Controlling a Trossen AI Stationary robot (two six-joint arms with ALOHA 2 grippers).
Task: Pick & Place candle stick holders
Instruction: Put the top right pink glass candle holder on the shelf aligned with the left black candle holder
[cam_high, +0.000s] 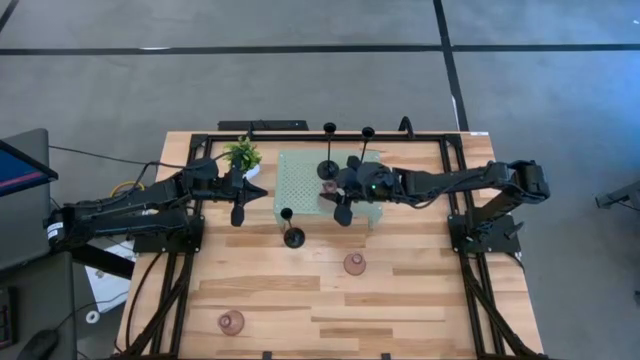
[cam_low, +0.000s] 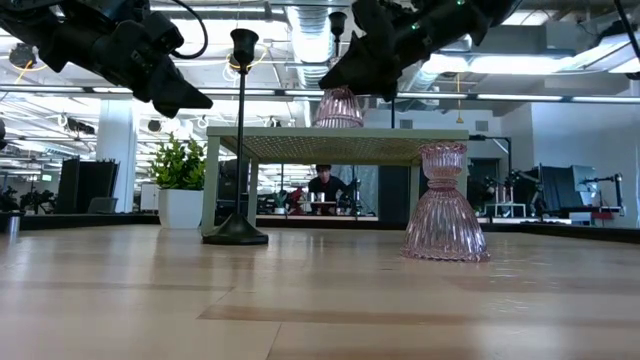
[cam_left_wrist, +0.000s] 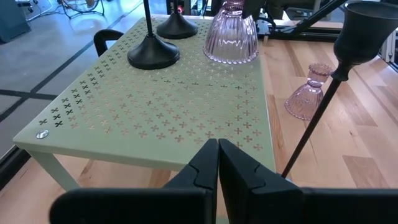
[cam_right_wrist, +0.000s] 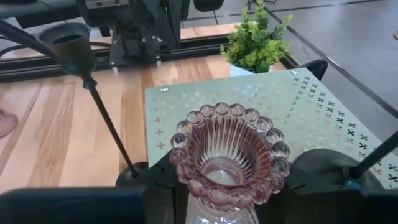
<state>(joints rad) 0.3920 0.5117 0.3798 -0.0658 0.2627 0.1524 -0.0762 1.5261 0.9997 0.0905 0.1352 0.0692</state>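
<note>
1. A pink glass candle holder (cam_high: 231, 322) stands alone near the front-left corner of the wooden table (cam_high: 420, 310).
2. A second pink glass candle holder (cam_high: 354, 264) stands farther in, about mid-table and a little to the right, well apart from the first; in the low view it rests upright on the wood with its wide fluted skirt down.
3. A tall black candlestick (cam_high: 293, 236) stands on the table just off the front edge of the mint-green perforated stand (cam_high: 300, 175), its round base on the wood.
4. The right gripper (cam_high: 335, 190) hangs over the stand's right half, its fingers clamped on either side of a third pink glass candle holder (cam_right_wrist: 229, 155), whose beaded rim faces the wrist camera; in the low view this piece sits at the level of the stand's top.
5. The left gripper (cam_high: 238, 190) hovers just off the stand's left edge, fingers pressed together and holding nothing.
6. Two more black candlesticks (cam_high: 329, 165) (cam_high: 355, 160) stand on the stand toward its back-right part, bases close together.
7. A small potted plant (cam_high: 243, 155) sits by the stand's back-left corner, near the table's back edge.
</note>
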